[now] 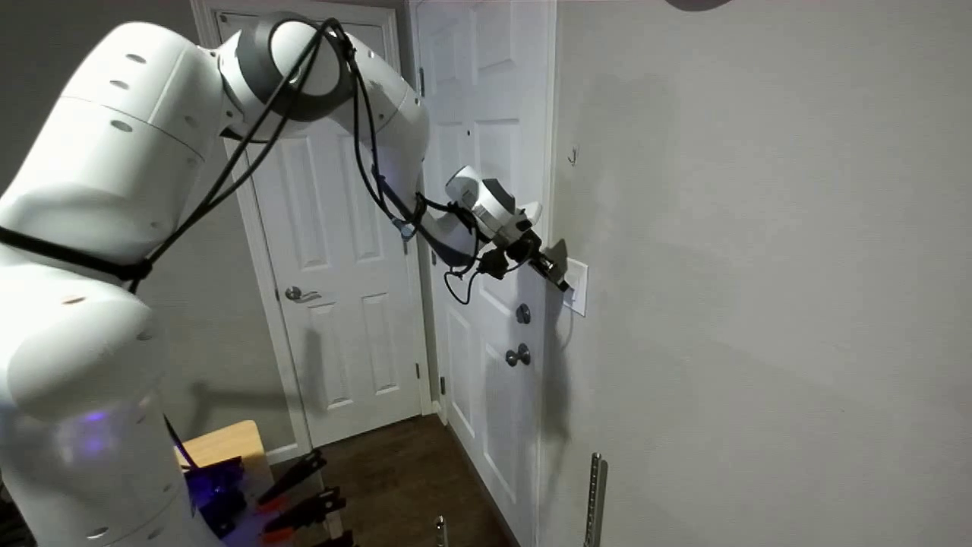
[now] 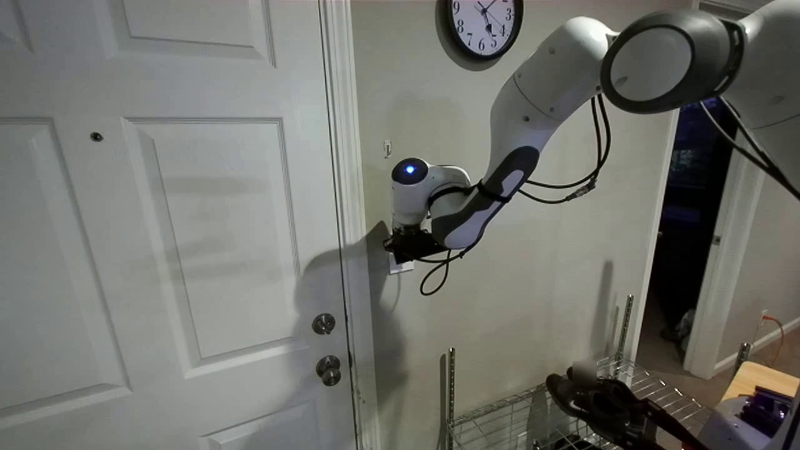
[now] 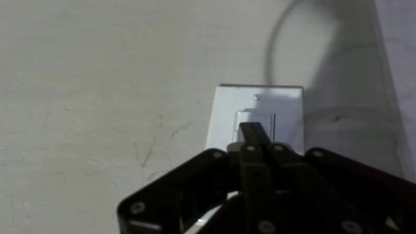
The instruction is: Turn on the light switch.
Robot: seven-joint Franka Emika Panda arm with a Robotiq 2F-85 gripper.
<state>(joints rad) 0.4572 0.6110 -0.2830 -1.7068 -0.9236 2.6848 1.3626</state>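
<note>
The light switch is a white rectangular wall plate beside the door frame. It shows in both exterior views (image 1: 579, 292) (image 2: 402, 267) and in the wrist view (image 3: 256, 116). My gripper (image 3: 250, 125) is shut, with its two black fingertips side by side and nothing seen between them. In the wrist view the tips lie over the upper part of the switch's rocker, and the fingers hide the plate's lower part. In an exterior view the gripper (image 1: 563, 286) points down and toward the plate, its tip at the plate. I cannot tell whether it touches.
A white door (image 2: 206, 237) with a round knob (image 2: 328, 370) and a deadbolt (image 2: 323, 323) stands beside the plate. A small hook (image 1: 573, 156) is on the wall above. A cable loop (image 2: 434, 281) hangs under the wrist. A wire rack (image 2: 494, 419) stands below.
</note>
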